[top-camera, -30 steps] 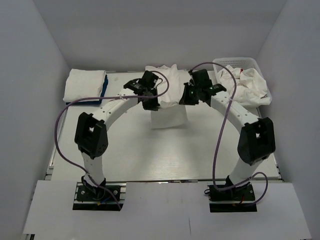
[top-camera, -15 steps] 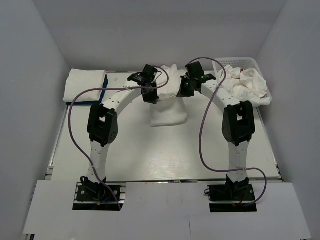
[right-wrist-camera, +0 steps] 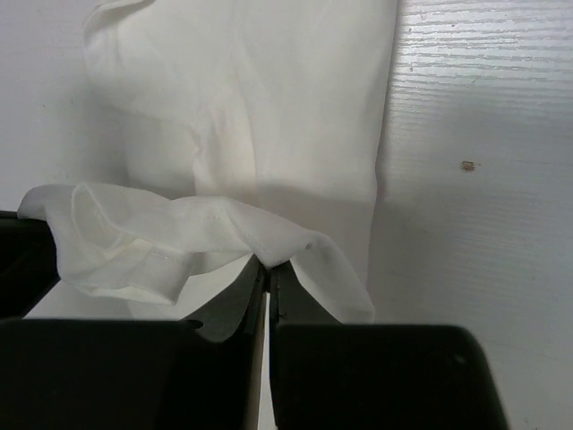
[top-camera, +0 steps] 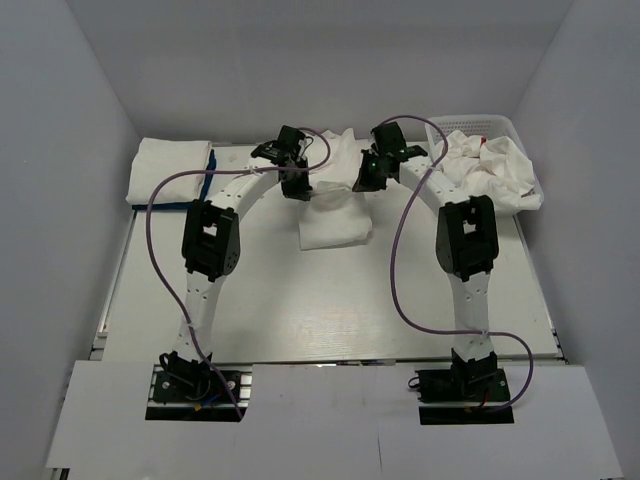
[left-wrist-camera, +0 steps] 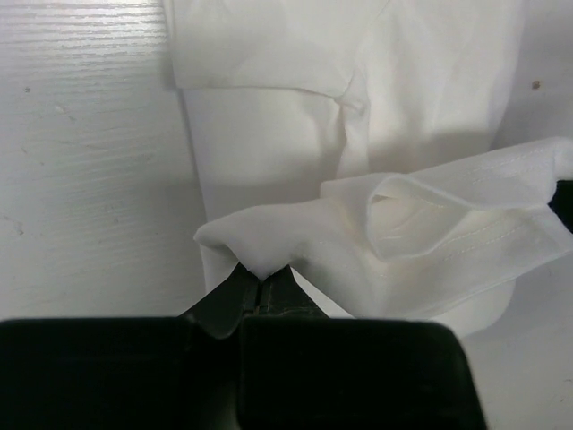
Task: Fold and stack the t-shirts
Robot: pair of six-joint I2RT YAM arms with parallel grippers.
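Left end effector (top-camera: 294,186) and right end effector (top-camera: 366,180) hold up one edge of the white t-shirt. Far-left corner: blue t-shirt (top-camera: 208,181) mostly hidden beneath folded white t-shirt (top-camera: 170,168). Red print (top-camera: 484,146) in basket (top-camera: 498,123) too small to read.

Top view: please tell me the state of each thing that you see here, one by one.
left gripper, shut on the white t-shirt's edge
right gripper, shut on the same edge
white t-shirt, partly folded, one edge lifted, rest lying flat
folded stack, white on blue, far left
basket, upright, far right
crumpled shirts, unfolded, in the basket
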